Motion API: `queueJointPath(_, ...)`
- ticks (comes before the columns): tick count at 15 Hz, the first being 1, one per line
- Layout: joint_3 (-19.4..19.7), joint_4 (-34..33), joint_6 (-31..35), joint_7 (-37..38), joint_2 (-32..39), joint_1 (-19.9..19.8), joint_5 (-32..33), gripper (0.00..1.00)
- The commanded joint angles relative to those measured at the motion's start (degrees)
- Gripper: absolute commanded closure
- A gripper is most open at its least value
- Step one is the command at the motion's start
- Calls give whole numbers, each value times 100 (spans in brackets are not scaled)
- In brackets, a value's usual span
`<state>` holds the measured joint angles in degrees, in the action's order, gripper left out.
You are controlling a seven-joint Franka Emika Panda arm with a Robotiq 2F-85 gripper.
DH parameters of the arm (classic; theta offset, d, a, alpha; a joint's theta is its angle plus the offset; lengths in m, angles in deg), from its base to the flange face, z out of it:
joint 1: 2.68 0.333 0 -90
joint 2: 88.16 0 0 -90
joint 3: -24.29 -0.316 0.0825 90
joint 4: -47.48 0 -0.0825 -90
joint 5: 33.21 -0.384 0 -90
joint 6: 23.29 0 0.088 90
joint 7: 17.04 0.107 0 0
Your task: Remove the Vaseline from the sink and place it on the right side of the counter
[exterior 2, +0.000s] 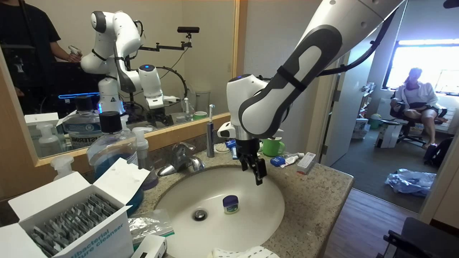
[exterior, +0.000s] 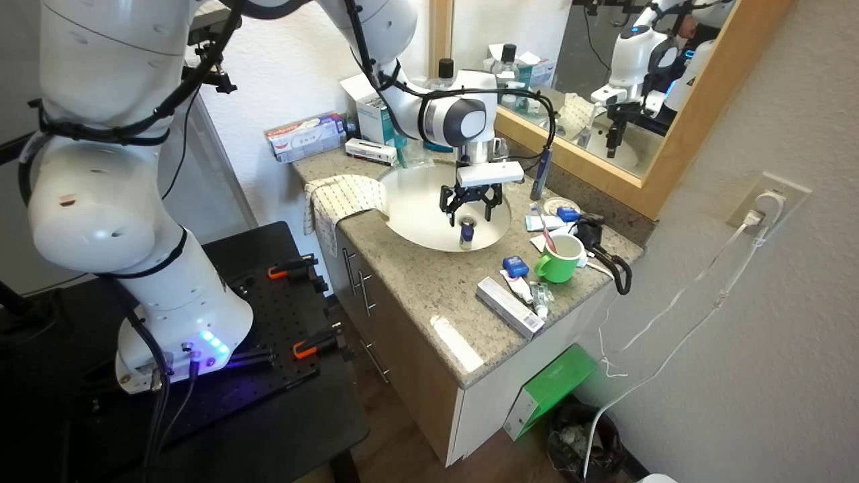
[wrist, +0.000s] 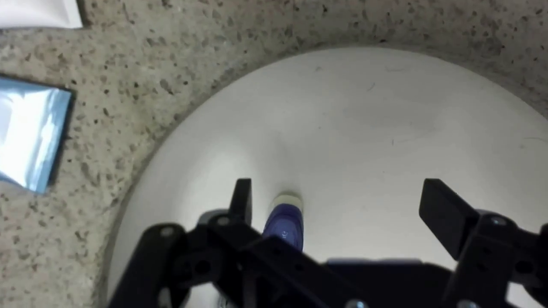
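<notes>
The Vaseline is a small jar with a dark blue lid in both exterior views (exterior: 466, 233) (exterior 2: 230, 204), resting on the bottom of the round white sink (exterior: 416, 211) (exterior 2: 251, 229) near the drain. The sink is set in the speckled counter (exterior: 416, 268) (exterior 2: 308, 200). My gripper (exterior: 470, 216) (exterior 2: 251, 176) is open and empty above the sink. In the wrist view the jar (wrist: 286, 222) lies below, between the open fingers (wrist: 338, 182) and nearer the left one; that finger's linkage hides part of it. The jar looks apart from the gripper.
On the counter stand a green mug (exterior: 557, 265), a blue floss box (exterior: 515, 266), a long toothpaste box (exterior: 510, 307) and an electric toothbrush (exterior 2: 210, 139). A chrome faucet (exterior 2: 181, 157), bottles and an open wipes box (exterior 2: 107, 233) stand around the sink. A cloth (exterior: 349, 194) drapes the front edge.
</notes>
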<state>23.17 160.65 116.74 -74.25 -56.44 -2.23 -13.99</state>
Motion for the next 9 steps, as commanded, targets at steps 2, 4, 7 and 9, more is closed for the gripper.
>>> queueJointPath(2, -260, -369, -150, -81, 365, 6, -31, 0)
queueJointPath(4, -358, -575, -235, -115, 582, 20, -55, 0)
queueJointPath(7, -387, -956, -382, -41, 937, 80, -41, 0)
queueJointPath(9, -395, -1195, -485, -76, 1135, 63, -54, 0)
